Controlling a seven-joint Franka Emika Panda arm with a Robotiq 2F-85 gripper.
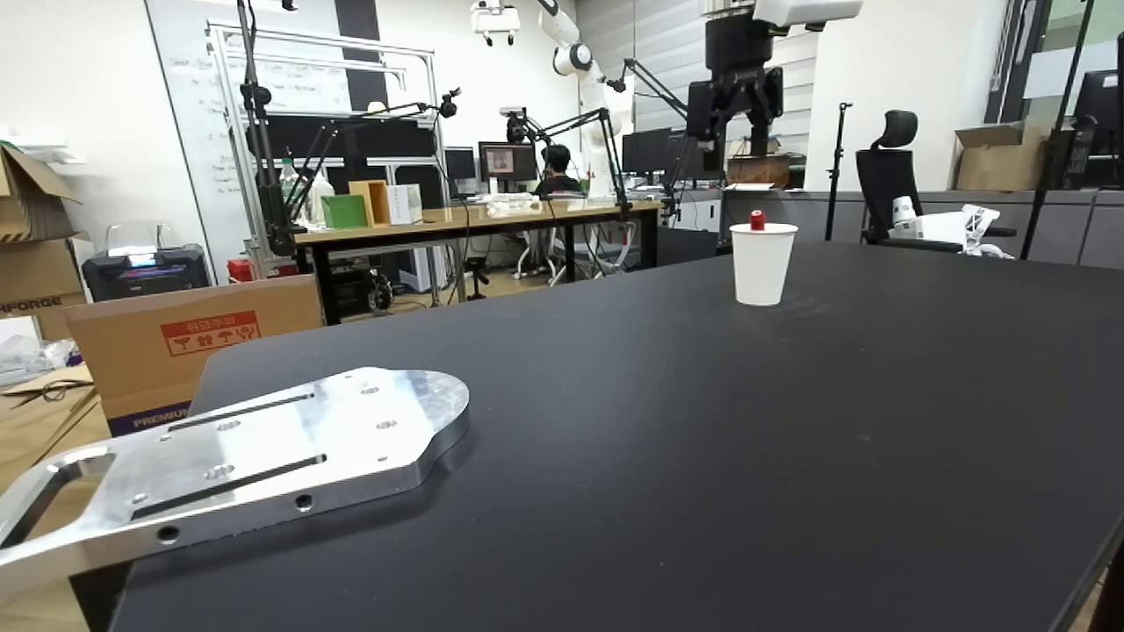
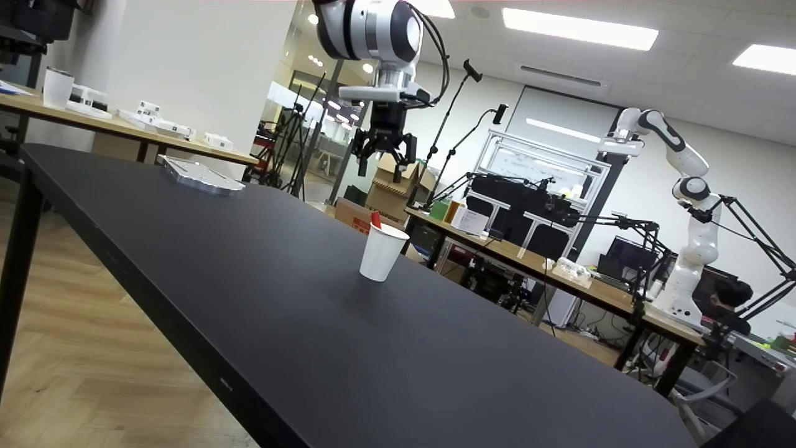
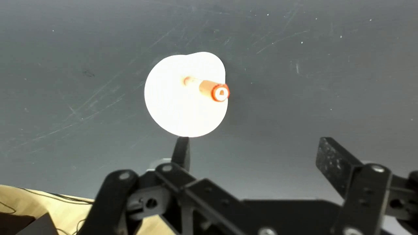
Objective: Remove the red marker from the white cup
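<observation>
The white cup [image 1: 762,272] stands upright on the black table in both exterior views [image 2: 380,256]. The red marker [image 1: 757,220] stands inside it, leaning on the rim, with only its red upper end above the rim; it also shows in an exterior view [image 2: 375,219]. In the wrist view the marker [image 3: 210,89] slants across the overexposed cup [image 3: 179,111], its end at the right rim. My gripper [image 1: 738,154] is open and empty, pointing down, in the air above the cup and apart from it. In the wrist view the gripper [image 3: 254,143] has its fingers wide apart, below and right of the cup.
A silver metal plate with a handle [image 1: 351,430] lies at another end of the black table [image 1: 667,439]; it also shows in an exterior view [image 2: 202,176]. A cardboard box [image 1: 193,347] stands beyond the table's edge. A wooden bench [image 1: 492,213] stands behind.
</observation>
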